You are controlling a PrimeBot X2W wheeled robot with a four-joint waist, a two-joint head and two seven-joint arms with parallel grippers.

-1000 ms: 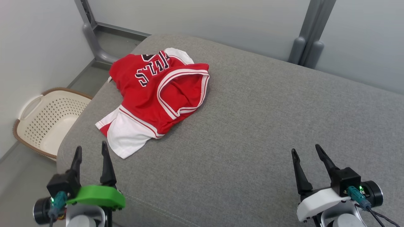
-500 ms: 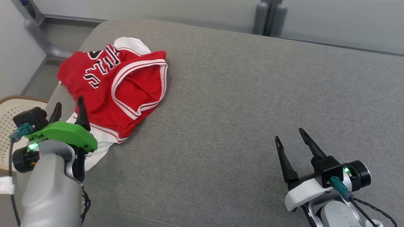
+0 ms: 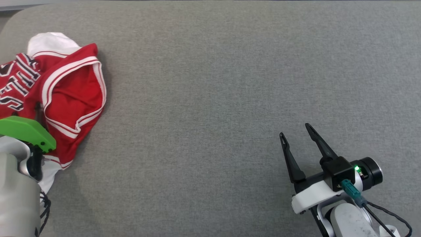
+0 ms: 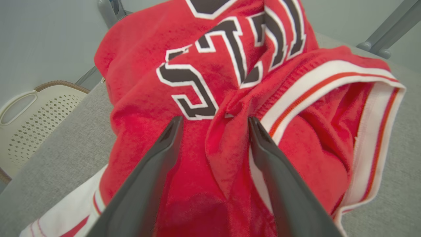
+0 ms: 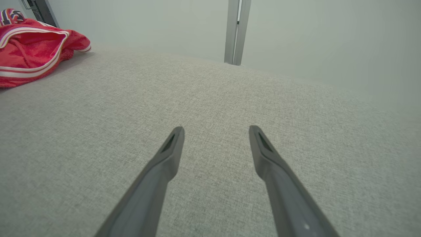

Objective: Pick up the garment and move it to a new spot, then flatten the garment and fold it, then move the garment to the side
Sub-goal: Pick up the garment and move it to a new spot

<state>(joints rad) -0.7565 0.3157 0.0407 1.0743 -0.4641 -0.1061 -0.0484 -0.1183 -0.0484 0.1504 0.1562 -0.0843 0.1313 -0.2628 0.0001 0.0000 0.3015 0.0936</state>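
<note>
where the head view's lower right corner begins, the right gripper (image 3: pixel 295 130) sits above the bare grey cushion (image 3: pixel 210 82), its two dark fingers spread apart with nothing between them; the right wrist view has the same wide gap, with woven fabric beneath the tips. at the lower left edge of the head view, the left arm's pale forearm (image 3: pixel 16 197) and green wrist cover (image 3: pixel 26 130) overlap the near hem of the garment (image 3: pixel 69 98). in the left wrist view the left gripper (image 4: pixel 213 121) is spread wide and low over the red cloth. a raised fold stands between its fingers, and the jaws are not closed on it. the garment is a crumpled red jersey with white-and-red striped trim, black lettering and a white part. it lies bunched at the left edge of the head view, on the cushion, well apart from the right gripper. farther off, at the middle left of the left wrist view, a cream perforated basket (image 4: pixel 29 112) sits beside the cushion. farthest, a grey metal post (image 5: pixel 236 29) rises against a pale wall at the top centre of the right wrist view.
</note>
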